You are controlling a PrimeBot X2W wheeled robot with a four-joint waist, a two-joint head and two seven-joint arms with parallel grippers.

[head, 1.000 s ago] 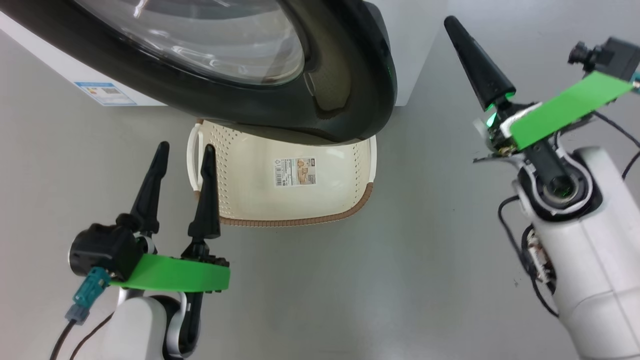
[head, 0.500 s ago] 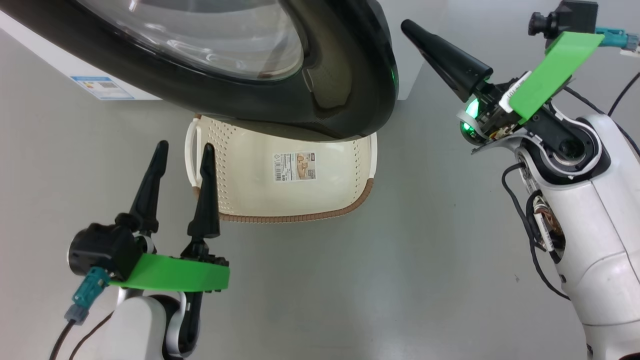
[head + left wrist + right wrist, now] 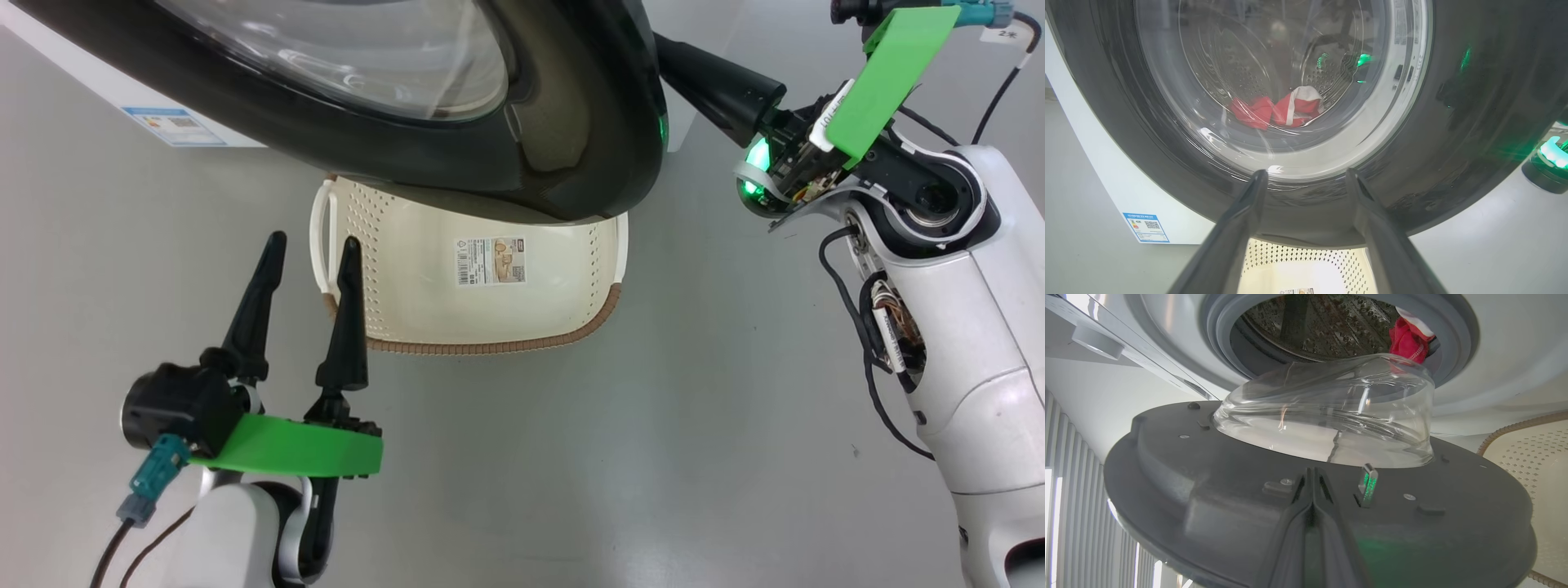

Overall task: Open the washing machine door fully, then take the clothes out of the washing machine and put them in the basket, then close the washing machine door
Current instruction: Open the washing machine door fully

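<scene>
Sets clenched right end effector [image 3: 1312, 477] on inner face of washing machine door [image 3: 571, 122], beside latch [image 3: 1367, 484], with door partly open above basket [image 3: 490, 347]. Holds left end effector [image 3: 313, 241] spread, empty, near basket handle [image 3: 317, 237]. Leaves clothes [image 3: 1286, 110] in drum [image 3: 1310, 330]. Could slip off smooth plastic under sideways push; could swing rim into left fingers [image 3: 347, 318]. Open floor [image 3: 653, 449] on right for wider swing.

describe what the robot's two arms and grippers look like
Both grippers have two long, tapered black fingers: the left gripper, the right gripper. Each wrist carries a flat bright green plate and a small black camera with a teal connector. The forearms are glossy white, with loose black cables; a green light glows at the right wrist.
</scene>
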